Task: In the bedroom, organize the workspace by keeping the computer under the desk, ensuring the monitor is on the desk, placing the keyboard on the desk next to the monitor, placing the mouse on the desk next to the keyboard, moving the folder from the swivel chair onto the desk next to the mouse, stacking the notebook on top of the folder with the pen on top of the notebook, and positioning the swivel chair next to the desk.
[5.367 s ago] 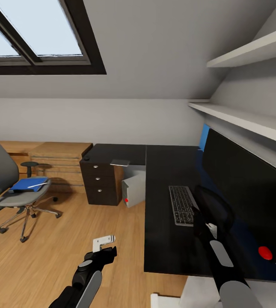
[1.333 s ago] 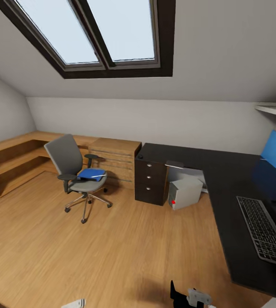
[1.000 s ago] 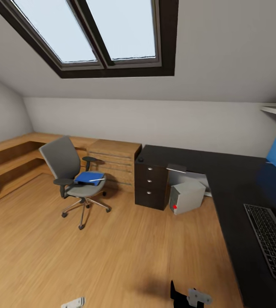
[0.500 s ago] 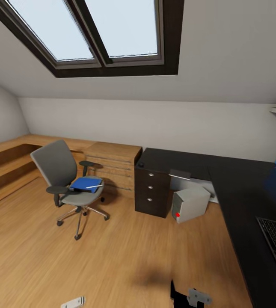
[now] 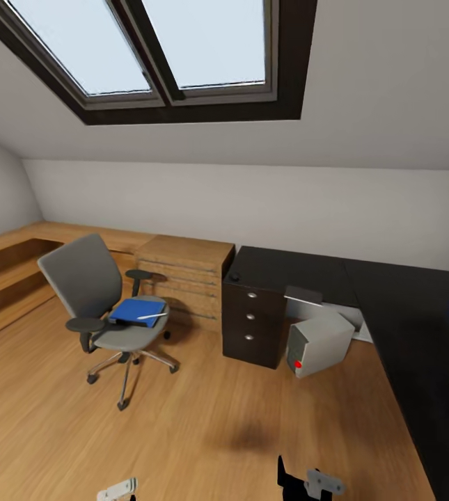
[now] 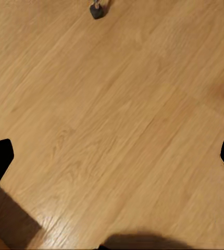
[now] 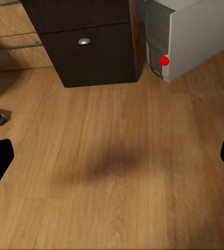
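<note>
Blue folder [image 5: 138,309] and pen [image 5: 152,316] on swivel chair [image 5: 102,299] — well apart from desk [image 5: 391,306]

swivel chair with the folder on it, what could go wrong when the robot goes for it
The swivel chair stands on casters on bare wood floor, so a nudge from an arm or the base may roll or spin it away. The pen lies loose across the blue folder; tilting the folder could send it to the floor. The computer sits angled out from under the desk, so the base might clip it.
</note>
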Robot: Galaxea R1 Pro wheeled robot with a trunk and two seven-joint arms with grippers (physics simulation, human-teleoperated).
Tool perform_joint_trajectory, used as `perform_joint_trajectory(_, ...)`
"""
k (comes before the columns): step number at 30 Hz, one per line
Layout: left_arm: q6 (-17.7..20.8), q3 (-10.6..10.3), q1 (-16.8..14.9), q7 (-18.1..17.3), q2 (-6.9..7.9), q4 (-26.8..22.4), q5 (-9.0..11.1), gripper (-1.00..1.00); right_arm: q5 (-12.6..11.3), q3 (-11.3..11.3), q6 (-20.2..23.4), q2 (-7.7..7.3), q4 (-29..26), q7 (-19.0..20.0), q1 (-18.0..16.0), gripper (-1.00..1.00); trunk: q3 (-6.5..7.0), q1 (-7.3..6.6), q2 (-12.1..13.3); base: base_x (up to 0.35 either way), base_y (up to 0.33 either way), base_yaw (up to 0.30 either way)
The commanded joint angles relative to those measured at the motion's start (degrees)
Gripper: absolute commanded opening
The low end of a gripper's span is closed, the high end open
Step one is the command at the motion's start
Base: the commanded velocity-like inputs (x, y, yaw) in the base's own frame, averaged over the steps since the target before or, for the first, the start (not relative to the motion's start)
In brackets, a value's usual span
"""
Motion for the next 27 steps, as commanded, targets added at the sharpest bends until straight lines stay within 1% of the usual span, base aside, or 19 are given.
perform_joint_trajectory(1,-0.8,-0.6,-0.1,0.1,0.04,-0.3,0.5,1.0,-0.5,0.6,-0.3,-0.04,0.0,0.1,-0.1,1.0,-0.08,0.04,-0.1,0.33,0.003,0.0)
perform_joint_trajectory(5,-0.9,-0.9,-0.1,0.0,0.03,-2.5,0.4,1.0,-0.3,0.5,-0.1,-0.1,-1.3,0.0,-0.1,1.0,-0.08,0.04,-0.1,0.33,0.001,0.0)
perform_joint_trajectory(7,-0.5,-1.0,-0.1,0.0,0.03,-5.2,0.4,1.0,-0.2,0.5,0.7,-0.16,-3.2,-0.2,-0.3,1.0,-0.08,0.04,-0.1,0.33,0.0,0.0)
perform_joint_trajectory(9,0.5,-1.3,-0.1,0.1,0.03,-9.1,0.4,1.0,-0.1,0.5,3.1,-0.24,-5.5,-0.8,-0.6,1.0,-0.08,0.04,-0.1,0.33,0.0,0.0)
perform_joint_trajectory(10,2.0,-2.0,-0.1,0.3,0.07,-12.4,0.4,1.0,-0.1,0.5,5.7,-0.32,-7.3,-1.7,-1.4,1.0,-0.08,0.04,-0.1,0.33,0.0,0.0)
perform_joint_trajectory(11,3.0,-2.3,-0.1,0.4,0.13,-14.3,0.4,1.0,-0.1,0.5,7.4,-0.41,-8.2,-2.5,-2.0,1.0,-0.08,0.04,-0.1,0.33,0.0,0.0)
perform_joint_trajectory(13,9.4,-3.2,-0.1,0.8,0.35,-23.0,0.4,1.0,0.3,0.5,16.5,-0.96,-12.5,-7.2,-5.9,1.0,-0.08,0.04,-0.1,0.33,0.0,0.0)
perform_joint_trajectory(14,11.5,-3.3,0.0,0.9,0.39,-25.3,0.4,1.0,0.6,0.5,19.3,-1.08,-13.6,-8.6,-7.0,1.0,-0.08,0.04,-0.1,0.33,0.0,0.0)
perform_joint_trajectory(15,15.7,-3.5,-0.1,1.3,0.53,-29.9,0.4,1.0,1.4,0.5,25.5,-1.33,-16.0,-11.7,-9.1,1.0,-0.08,0.04,-0.1,0.33,0.0,0.0)
perform_joint_trajectory(16,17.8,-3.5,-0.1,1.5,0.57,-32.2,0.4,1.0,2.0,0.5,28.8,-1.47,-17.2,-13.2,-10.1,1.0,-0.08,0.04,-0.1,0.33,0.0,0.0)
perform_joint_trajectory(17,21.6,-3.4,0.0,2.0,0.62,-36.4,0.5,1.0,3.0,0.5,35.4,-1.76,-19.9,-16.0,-12.0,1.0,-0.08,0.04,-0.1,0.33,0.0,0.0)
perform_joint_trajectory(18,23.3,-3.3,0.0,2.2,0.64,-38.4,0.5,1.0,3.5,0.4,38.7,-1.91,-21.2,-17.3,-13.0,1.0,-0.08,0.04,-0.1,0.33,0.0,0.0)
perform_joint_trajectory(20,28.3,-2.1,0.0,2.8,0.64,-46.0,0.6,1.0,4.6,0.2,50.9,-2.61,-25.5,-21.7,-16.6,1.0,-0.08,0.04,-0.1,0.33,0.0,0.0)
perform_joint_trajectory(21,29.2,-1.6,0.0,2.9,0.62,-47.8,0.7,1.0,4.7,0.2,53.4,-2.82,-26.3,-22.4,-17.3,1.0,-0.08,0.04,-0.1,0.33,0.0,0.0)
perform_joint_trajectory(22,31.0,-0.7,-0.1,3.0,0.55,-51.0,0.8,1.0,4.8,0.0,57.2,-3.21,-28.0,-23.3,-18.4,1.0,-0.08,0.04,-0.1,0.33,0.0,0.0)
perform_joint_trajectory(23,32.8,0.0,0.0,3.1,0.52,-53.2,1.0,1.0,4.7,0.0,59.7,-3.49,-29.4,-23.8,-19.1,1.0,-0.08,0.04,-0.1,0.33,0.0,0.0)
perform_joint_trajectory(24,33.7,0.2,0.0,3.1,0.53,-53.8,1.2,1.0,4.6,0.0,60.5,-3.54,-30.0,-24.0,-19.4,1.0,-0.08,0.04,-0.1,0.33,0.0,0.0)
perform_joint_trajectory(26,37.0,0.8,0.0,3.2,0.5,-54.2,2.6,1.0,4.7,0.2,61.9,-3.17,-30.8,-24.2,-20.0,1.0,-0.08,0.04,-0.1,0.33,0.0,0.0)
perform_joint_trajectory(27,37.5,0.9,0.0,3.2,0.56,-54.0,3.0,1.0,4.7,0.3,61.9,-2.99,-30.9,-24.3,-20.0,1.0,-0.08,0.04,-0.1,0.33,0.0,0.0)
